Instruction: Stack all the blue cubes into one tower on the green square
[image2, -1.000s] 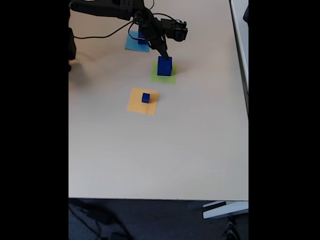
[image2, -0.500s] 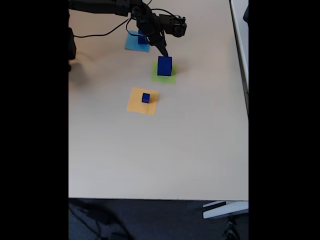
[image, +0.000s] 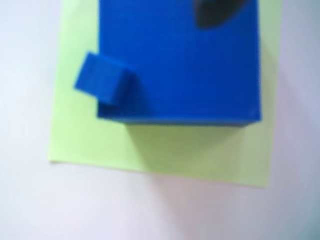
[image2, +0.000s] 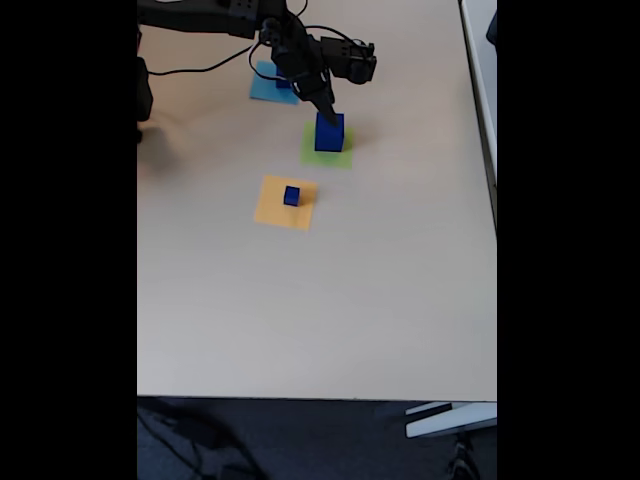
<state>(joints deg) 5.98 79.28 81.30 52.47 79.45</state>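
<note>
The large blue cube (image2: 329, 134) stands on the green square (image2: 327, 157). In the wrist view its top (image: 190, 65) is close below the camera, over the green square (image: 165, 147). A much smaller blue block (image: 102, 79) sits at the left edge of that top; I cannot tell whether it rests there. The gripper (image2: 326, 113) points down at the large cube's top, and one dark fingertip (image: 216, 12) shows. Its fingers look like one narrow wedge. The small blue cube (image2: 291, 196) lies apart. A medium blue cube (image2: 283, 82) is partly hidden by the arm.
The small cube sits on an orange-yellow square (image2: 285, 207) and the medium one on a light-blue square (image2: 266, 90). A black cable (image2: 200, 70) runs along the back left. The table's front edge (image2: 320, 398) is far from the arm.
The gripper tip rose slightly above the large cube half a second ago and has come back down to its top. The cubes on the coloured squares have not moved.
</note>
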